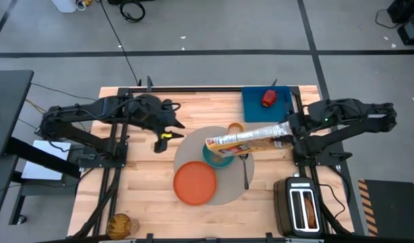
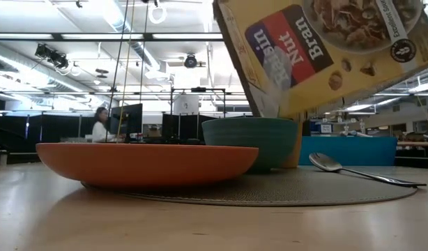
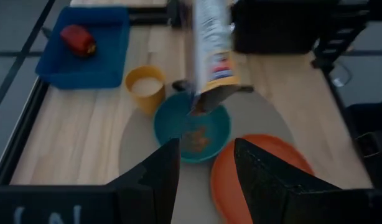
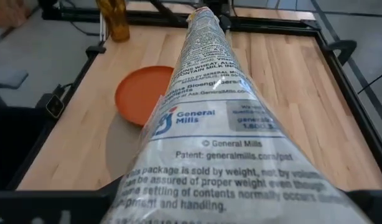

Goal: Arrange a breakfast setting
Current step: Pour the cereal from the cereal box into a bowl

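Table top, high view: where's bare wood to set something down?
Free: wood in front of the round grey mat, left of the black toaster; also the strip between mat and left gripper. Crowded: mat's far side, teal bowl, cereal box, yellow cup.

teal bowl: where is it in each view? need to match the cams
High view: teal bowl mid-table on the grey mat, partly under the tilted cereal box.
Low view: bowl centre, behind the orange plate, under the box.
Left wrist view: bowl centre, cereal inside, box mouth over it.
Right wrist view: not visible; the box fills the frame.
Shared landmark: the orange plate, right beside the bowl, shows in all four.
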Available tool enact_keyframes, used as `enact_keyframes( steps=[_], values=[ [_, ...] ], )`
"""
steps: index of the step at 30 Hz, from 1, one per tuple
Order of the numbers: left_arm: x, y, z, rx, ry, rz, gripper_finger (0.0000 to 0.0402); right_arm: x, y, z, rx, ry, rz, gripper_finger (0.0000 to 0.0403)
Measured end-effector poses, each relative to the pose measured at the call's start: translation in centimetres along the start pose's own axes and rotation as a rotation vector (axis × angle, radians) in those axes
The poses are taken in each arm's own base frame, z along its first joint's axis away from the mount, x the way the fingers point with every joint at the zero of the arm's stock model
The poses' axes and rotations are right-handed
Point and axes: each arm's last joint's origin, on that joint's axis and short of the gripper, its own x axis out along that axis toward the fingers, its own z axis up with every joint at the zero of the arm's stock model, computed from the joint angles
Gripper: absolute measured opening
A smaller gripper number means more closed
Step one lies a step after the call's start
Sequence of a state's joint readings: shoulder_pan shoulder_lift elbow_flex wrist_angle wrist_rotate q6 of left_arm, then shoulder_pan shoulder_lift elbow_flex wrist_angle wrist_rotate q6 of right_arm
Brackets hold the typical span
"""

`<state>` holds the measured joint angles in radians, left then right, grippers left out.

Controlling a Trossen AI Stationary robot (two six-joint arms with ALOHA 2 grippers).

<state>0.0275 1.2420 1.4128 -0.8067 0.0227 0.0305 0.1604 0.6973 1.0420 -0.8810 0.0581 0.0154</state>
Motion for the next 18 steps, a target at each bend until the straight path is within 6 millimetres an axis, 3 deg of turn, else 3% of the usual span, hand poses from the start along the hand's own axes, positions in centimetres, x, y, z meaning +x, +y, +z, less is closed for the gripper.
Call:
enact_keyframes(
  steps=[5, 18],
  values=[
    [1.2, 1.1, -0.6, -0.023, 0.092, 0.031, 0.0160, 0.2, 0.1, 1.0, -0.021, 0.007, 0.013, 0.0172],
    [1.2, 2.5, -0.9, -0.026, 0.114, 0.077, 0.0160, 1.1, 0.0, 3.0, -0.046, 0.106, -0.025, 0.0172]
  ],
)
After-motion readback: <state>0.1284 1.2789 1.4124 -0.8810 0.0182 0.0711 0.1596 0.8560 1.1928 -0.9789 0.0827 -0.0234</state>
